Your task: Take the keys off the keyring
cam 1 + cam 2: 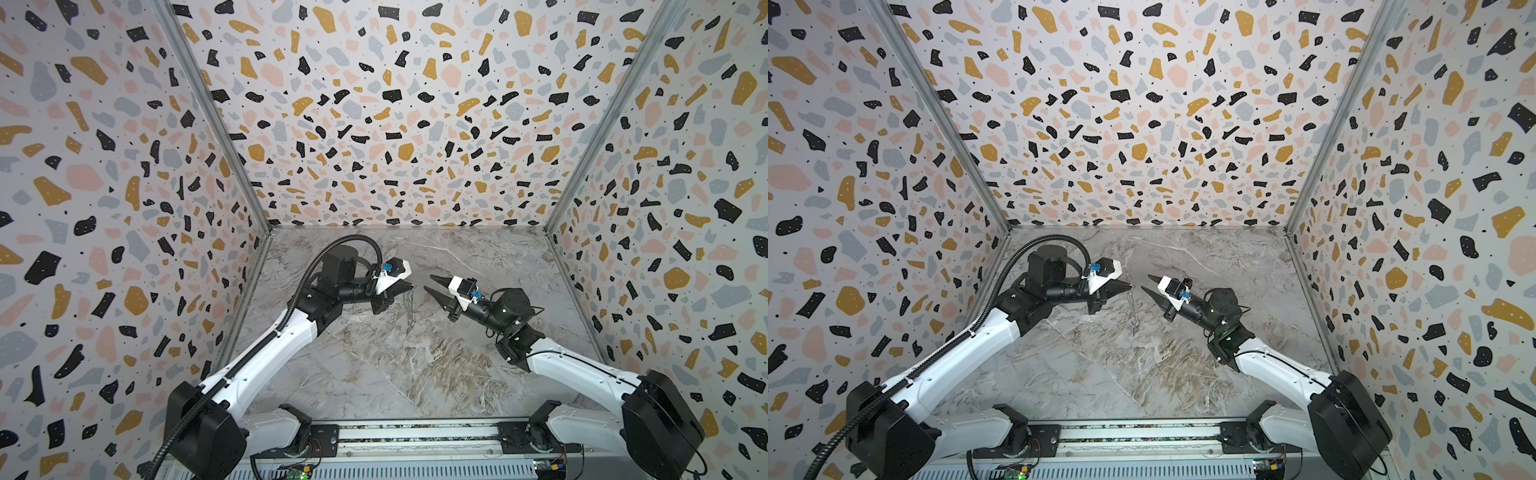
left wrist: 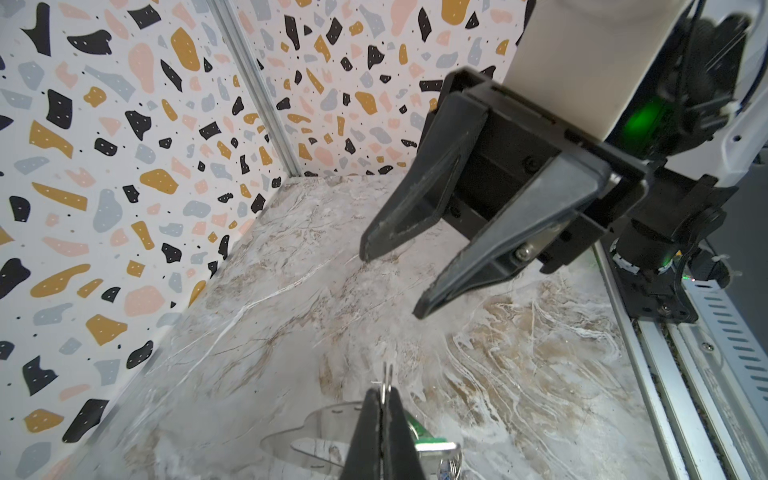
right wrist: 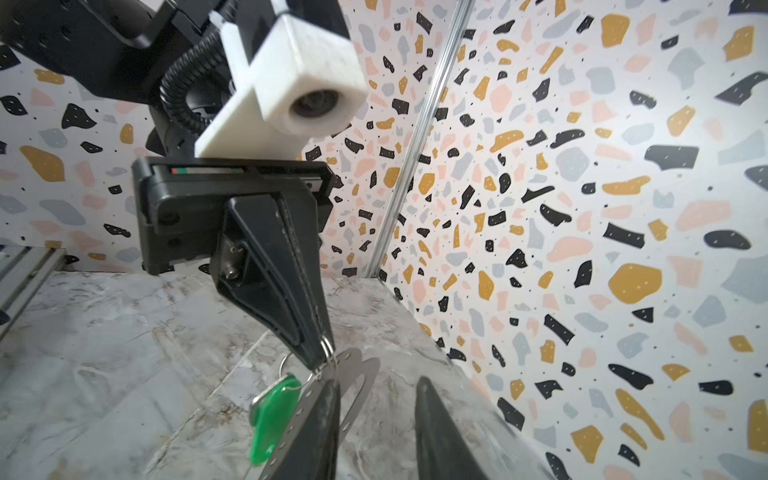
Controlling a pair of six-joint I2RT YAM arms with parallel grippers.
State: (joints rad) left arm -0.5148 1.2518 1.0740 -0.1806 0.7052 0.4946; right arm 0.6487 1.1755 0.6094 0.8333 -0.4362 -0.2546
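Left hand [image 3: 326, 353] is pressed together, pinching a thin wire ring [image 3: 329, 344] at the top of the keyring [image 3: 350, 360]. The keyring hangs straight down under this hand, above the table [image 1: 374, 374]. One green tag [image 3: 274, 411] dangles beside it, and a blue tag [image 1: 1134, 331] hangs lowest. Right hand [image 1: 429, 282] is spread, near the first hand but apart from it.
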